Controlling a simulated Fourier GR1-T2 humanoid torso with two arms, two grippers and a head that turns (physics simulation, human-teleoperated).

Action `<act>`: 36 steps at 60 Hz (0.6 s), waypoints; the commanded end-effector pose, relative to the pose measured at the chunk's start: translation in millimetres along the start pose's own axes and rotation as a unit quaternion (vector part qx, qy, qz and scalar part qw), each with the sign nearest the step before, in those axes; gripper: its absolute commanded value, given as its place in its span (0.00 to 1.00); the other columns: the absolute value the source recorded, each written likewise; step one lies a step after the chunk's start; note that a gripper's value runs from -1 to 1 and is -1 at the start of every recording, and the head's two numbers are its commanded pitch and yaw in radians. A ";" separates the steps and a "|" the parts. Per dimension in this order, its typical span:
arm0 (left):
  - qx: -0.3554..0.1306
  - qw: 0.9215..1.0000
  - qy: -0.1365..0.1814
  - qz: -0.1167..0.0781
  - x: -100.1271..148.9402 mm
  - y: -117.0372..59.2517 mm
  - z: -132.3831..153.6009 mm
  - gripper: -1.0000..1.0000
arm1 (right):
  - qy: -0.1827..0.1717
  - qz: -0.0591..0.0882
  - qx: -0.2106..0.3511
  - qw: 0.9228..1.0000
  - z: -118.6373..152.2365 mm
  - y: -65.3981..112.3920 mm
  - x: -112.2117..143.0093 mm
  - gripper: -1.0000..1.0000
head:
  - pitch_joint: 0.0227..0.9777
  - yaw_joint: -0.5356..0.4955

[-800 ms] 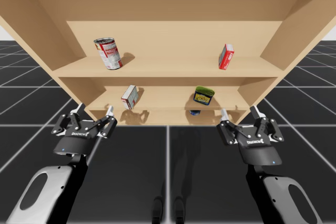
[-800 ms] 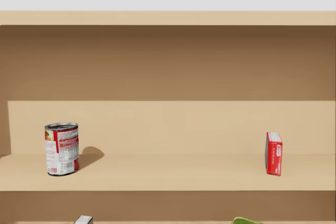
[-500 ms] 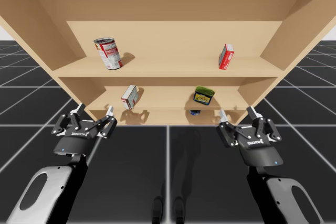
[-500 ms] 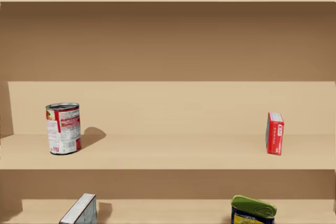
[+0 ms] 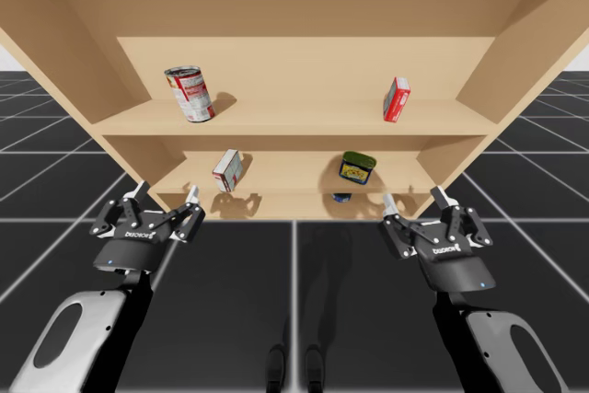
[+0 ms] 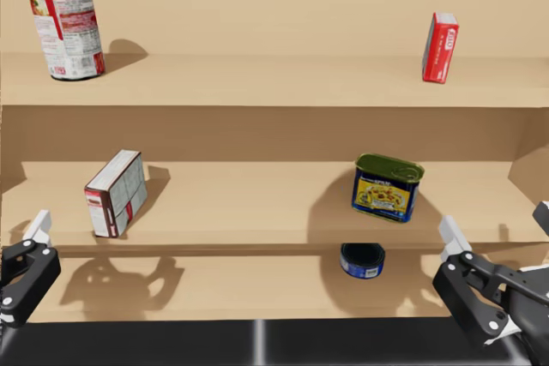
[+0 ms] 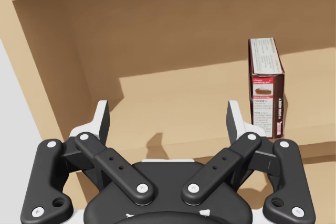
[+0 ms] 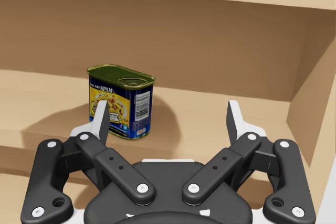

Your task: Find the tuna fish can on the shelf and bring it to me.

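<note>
Tuna can (image 6: 362, 260): low, blue, round, on the bottom shelf (image 6: 214, 285), right of centre, directly below the green-lidded tin (image 6: 387, 187). Right gripper (image 5: 413, 197) near it, at the shelf front, fingers wide, empty. Left gripper (image 5: 167, 190) also wide, empty, facing the box (image 7: 266, 85).

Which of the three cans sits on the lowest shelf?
The short blue can, under the green-topped rectangular can on the middle shelf; the tall red-and-white can stands on the top shelf.
</note>
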 end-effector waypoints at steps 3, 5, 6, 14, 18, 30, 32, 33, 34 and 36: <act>-0.002 1.000 0.000 -0.002 0.1 -0.1 0.2 0.00 | -0.002 0.008 0.001 1.000 0.1 -0.2 -0.5 0.00 | 0.62 0.43; -0.002 1.000 -0.001 -0.003 0.1 -0.5 0.3 0.00 | -0.002 0.008 0.001 1.000 0.3 0.0 -0.3 0.00 | 0.63 0.42; -0.002 1.000 -0.001 -0.003 0.1 -0.6 0.3 0.00 | -0.003 0.008 0.001 1.000 0.3 0.0 -0.2 0.00 | 0.65 0.41; -0.004 1.000 -0.001 -0.002 0.0 -1.2 0.5 0.00 | -0.006 0.008 0.002 1.000 1.0 0.5 0.6 0.00 | 0.72 0.34; -0.005 1.000 -0.001 -0.001 0.0 -1.4 0.3 0.00 | -0.005 0.008 0.003 1.000 1.0 1.1 0.6 0.00 | 0.73 0.31; -0.005 1.000 -0.001 0.001 0.0 -0.6 -0.2 0.00 | 0.002 -0.015 0.016 1.000 5.3 12.6 7.8 0.00 | 0.74 0.30; -0.004 1.000 -0.001 0.001 -0.1 0.0 -0.2 0.00 | 0.004 -0.009 0.006 1.000 6.4 14.0 10.3 0.00 | 0.74 0.31; -0.004 1.000 0.000 0.002 -0.4 0.4 -0.4 0.00 | 0.006 -0.009 -0.002 1.000 8.7 15.8 14.8 0.00 | 0.74 0.31; -0.003 1.000 0.000 0.002 -0.5 0.5 -0.4 0.00 | 0.007 -0.013 0.000 1.000 9.7 16.3 16.8 0.00 | 0.74 0.31; -0.003 1.000 0.001 0.002 -0.6 0.4 -0.1 0.00 | 0.008 -0.019 0.004 1.000 13.6 17.3 22.3 0.00 | 0.74 0.32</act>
